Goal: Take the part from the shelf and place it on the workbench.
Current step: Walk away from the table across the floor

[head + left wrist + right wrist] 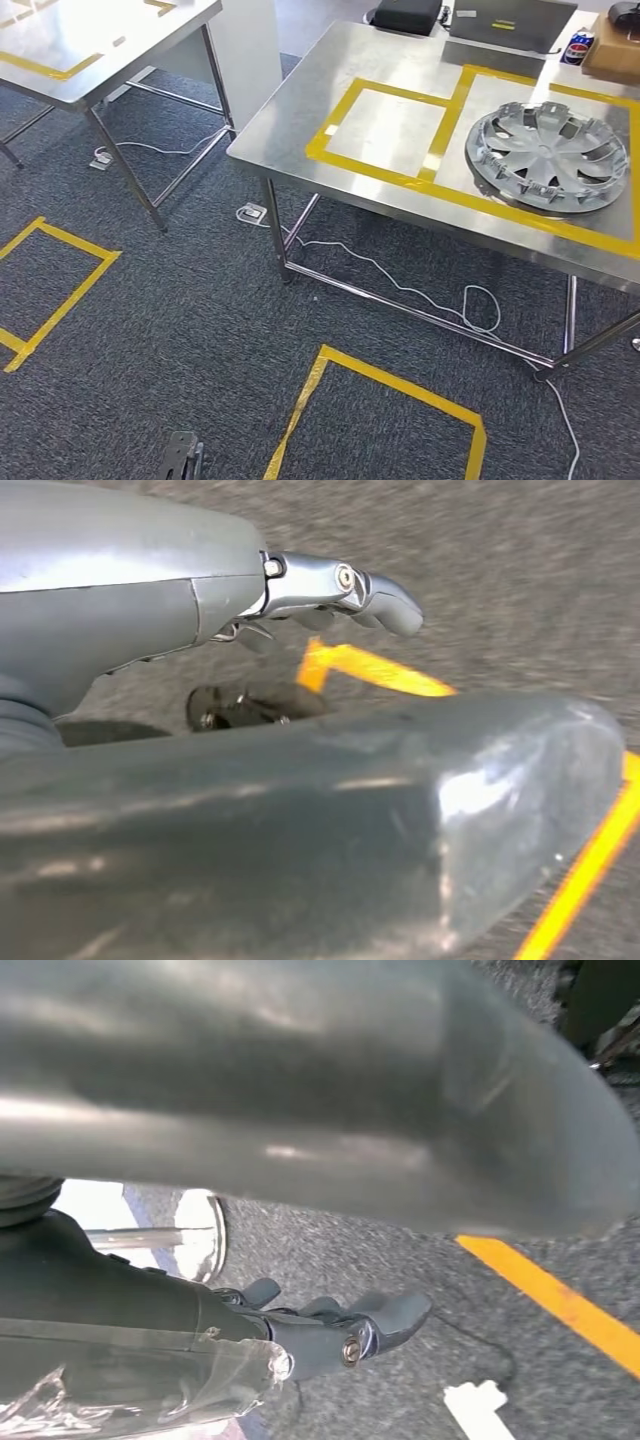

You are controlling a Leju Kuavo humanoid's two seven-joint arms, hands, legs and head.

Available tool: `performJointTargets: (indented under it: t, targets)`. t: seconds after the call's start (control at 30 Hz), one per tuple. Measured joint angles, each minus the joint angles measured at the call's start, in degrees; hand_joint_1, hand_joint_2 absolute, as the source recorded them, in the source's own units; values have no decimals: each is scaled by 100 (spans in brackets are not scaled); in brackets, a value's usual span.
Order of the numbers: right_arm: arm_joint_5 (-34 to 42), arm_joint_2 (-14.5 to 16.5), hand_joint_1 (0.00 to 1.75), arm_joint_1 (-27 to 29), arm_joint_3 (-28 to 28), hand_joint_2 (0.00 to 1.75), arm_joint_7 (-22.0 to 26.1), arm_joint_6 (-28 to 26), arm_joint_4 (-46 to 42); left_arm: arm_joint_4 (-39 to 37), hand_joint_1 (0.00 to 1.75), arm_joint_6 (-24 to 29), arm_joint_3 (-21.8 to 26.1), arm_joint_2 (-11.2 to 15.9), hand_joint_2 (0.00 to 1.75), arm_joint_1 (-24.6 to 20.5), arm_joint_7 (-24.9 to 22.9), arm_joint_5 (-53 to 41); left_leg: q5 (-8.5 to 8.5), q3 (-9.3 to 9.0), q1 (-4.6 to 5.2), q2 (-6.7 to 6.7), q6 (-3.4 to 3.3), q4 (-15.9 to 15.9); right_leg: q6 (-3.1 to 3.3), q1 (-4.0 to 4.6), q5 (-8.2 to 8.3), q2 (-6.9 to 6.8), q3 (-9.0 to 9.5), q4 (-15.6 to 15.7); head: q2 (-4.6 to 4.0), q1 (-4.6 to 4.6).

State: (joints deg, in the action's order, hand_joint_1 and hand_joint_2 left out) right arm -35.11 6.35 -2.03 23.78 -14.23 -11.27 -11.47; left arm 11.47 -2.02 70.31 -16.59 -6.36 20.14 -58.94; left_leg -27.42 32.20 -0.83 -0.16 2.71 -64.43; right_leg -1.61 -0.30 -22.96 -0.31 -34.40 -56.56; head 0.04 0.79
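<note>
Silver plastic hubcap sits on the steel counter, inside yellow tape; left hand and right hand hang with fingers apart, holding nothing. Best confirm it's centred.

Both arms hang down; left hand & right hand empty, fingers loosely extended.

A workshop or test lab: steel workbenches, yellow floor tape, grey carpet.
</note>
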Motion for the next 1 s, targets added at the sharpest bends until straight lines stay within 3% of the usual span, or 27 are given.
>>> performJointTargets:
  t: [0.03,0.07,0.1,0.17,0.2,0.23,0.3,0.33,0.37,0.4,0.43,0.5,0.53,0.57,0.6,0.67,0.7,0.73,0.77,0.83,0.87,0.93,1.0]
  targets:
    - [1,1,0,1,8,0,31,-8,0,-1,0,-25,5,-13,0,-12,-128,10,-52,-315,-8,-9,-15,420,-37,0,54,3,-61,-25,0,0]
    - [-12,1,0,-1,15,0,86,-18,0,-2,0,-43,13,-26,0,-25,-254,19,-122,-518,-5,-17,-45,724,-72,-1,114,7,-113,-46,0,1]
    - [-38,5,0,-1,18,0,166,-30,0,-3,0,-51,22,-35,0,-30,-344,31,-166,-600,15,-24,-94,895,-107,-9,177,8,-160,-53,0,-1]
    - [-113,18,0,17,20,0,369,-49,4,-4,0,-55,53,-44,0,-6,-379,81,-116,-508,50,-12,-222,924,-172,-53,245,12,-231,-55,0,-2]
    - [-156,29,0,34,20,0,471,-54,7,-4,0,-54,70,-43,0,12,-341,96,-61,-457,61,-2,-283,923,-195,-71,132,13,-280,-130,0,-6]
    - [-199,41,0,51,19,0,558,-55,11,-4,0,-55,86,-40,0,24,-293,98,5,-395,68,8,-340,927,-209,-78,-92,16,-355,-325,0,-16]
    - [-266,68,0,49,17,0,662,-48,15,-4,0,-55,101,-34,0,25,-224,62,141,-242,98,12,-411,926,-212,-72,-698,19,-554,-1029,0,-43]
    - [-284,77,0,37,16,0,685,-45,16,-4,0,-61,103,-33,0,23,-213,42,214,-153,118,13,-426,923,-209,-65,-905,20,-629,-1413,0,-53]
    - [-294,81,0,25,15,0,695,-44,17,-4,0,-80,105,-34,0,25,-213,15,288,-59,138,14,-433,919,-196,-54,-974,21,-638,-1680,0,-56]
    - [-294,82,0,19,16,0,700,-45,17,-4,0,-128,106,-23,0,31,-230,-28,361,38,152,14,-434,915,-175,-37,-915,21,-557,-1777,0,-56]
    - [-280,82,0,17,17,0,704,-48,17,-4,0,-223,104,9,0,44,-260,-82,433,130,161,13,-429,910,-148,-13,-765,21,-370,-1672,0,-57]
    - [-241,82,0,5,24,0,711,-57,16,-4,0,-499,82,133,0,97,-323,-187,561,269,168,13,-398,901,-79,42,-563,20,279,-959,0,-58]
    - [-225,82,0,-10,30,0,705,-62,16,-4,0,-626,66,217,0,130,-342,-215,618,311,174,16,-374,893,-55,63,-593,19,626,-493,0,-56]
    - [-214,84,0,-22,37,0,681,-65,16,-4,0,-716,52,297,0,160,-350,-216,677,335,178,24,-349,890,-41,79,-661,19,858,-142,0,-45]
    - [-205,88,0,-28,46,0,645,-67,16,-4,0,-771,45,365,0,181,-351,-195,734,349,178,32,-324,890,-31,91,-726,18,978,72,1,-38]
    - [-196,103,0,-10,60,0,570,-86,19,-3,0,-825,45,468,0,208,-306,-129,819,373,169,40,-268,892,10,93,-674,5,926,131,1,-32]
    - [-198,109,0,3,66,0,563,-96,21,-2,0,-832,46,494,0,224,-270,-110,743,407,163,36,-234,847,51,86,-618,-6,875,126,1,-36]
    - [-204,113,0,11,72,0,587,-94,22,-2,0,-827,46,509,0,243,-233,-115,546,468,156,31,-197,706,96,77,-546,-15,808,129,0,-32]
    - [-212,115,0,13,79,0,630,-83,24,-2,0,-815,44,520,0,256,-210,-137,242,560,143,28,-163,438,128,68,-465,-19,721,131,0,-23]
    - [-225,115,0,11,92,0,722,-41,24,-2,0,-793,36,533,0,262,-192,-192,-353,763,114,27,-106,-327,150,69,-301,-14,534,124,0,-8]
    - [-230,115,0,12,97,0,753,-29,24,-2,0,-789,31,539,0,257,-192,-209,-459,809,96,27,-82,-651,140,68,-219,-16,432,117,0,-7]
    - [-239,116,0,15,101,0,806,-23,24,-2,0,-788,21,548,0,255,-214,-232,-267,658,48,27,-40,-807,103,58,-69,-22,222,90,0,-6]
    - [-253,116,0,10,104,0,867,-30,23,-3,0,-777,15,552,0,249,-302,-259,-20,127,-19,27,16,-246,44,40,47,-18,34,31,0,-4]
